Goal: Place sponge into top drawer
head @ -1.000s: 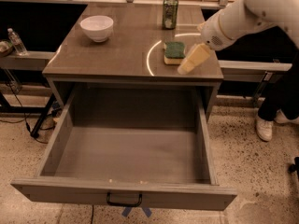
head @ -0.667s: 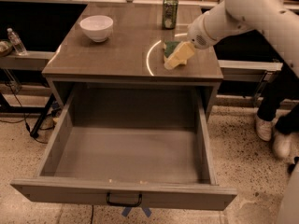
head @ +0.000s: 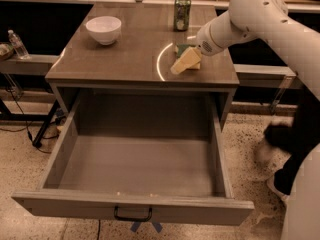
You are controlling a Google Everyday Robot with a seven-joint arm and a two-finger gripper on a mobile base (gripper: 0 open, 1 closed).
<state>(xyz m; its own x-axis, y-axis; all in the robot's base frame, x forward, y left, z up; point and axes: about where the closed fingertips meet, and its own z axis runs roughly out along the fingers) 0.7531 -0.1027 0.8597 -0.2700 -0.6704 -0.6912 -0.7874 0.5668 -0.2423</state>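
The robot's pincer [head: 184, 62], pale and wedge-shaped, hangs low over the right side of the desk top [head: 125, 59], tilted down towards the front edge. It sits at the end of a thick white arm [head: 260, 19] that reaches in from beyond the desk's right edge. Whether the pincer is apart, together or clamped on anything cannot be told here.

The sponge [head: 182, 49] lies on the desk top close to the right edge, nearer the front right corner than the back one. Its dark green top shows just behind the pincer, and a strip of pale yellow foam shows beside it. The pincer overlaps the sponge, hiding much of it.

A thin white arc [head: 159, 64] curves across the desk surface just left of the sponge.

Below the front edge, the top drawer [head: 75, 206] is pulled fully out towards the viewer. Its grey-brown inside is bare, and a small dark handle [head: 133, 216] sits at the centre of its front panel.

A green drinks can [head: 182, 13] stands upright near the back edge, right of the middle and well behind the sponge. A white bowl [head: 104, 29] sits towards the back left corner. Past the desk's left edge, a clear water bottle [head: 17, 44] stands on a lower ledge.
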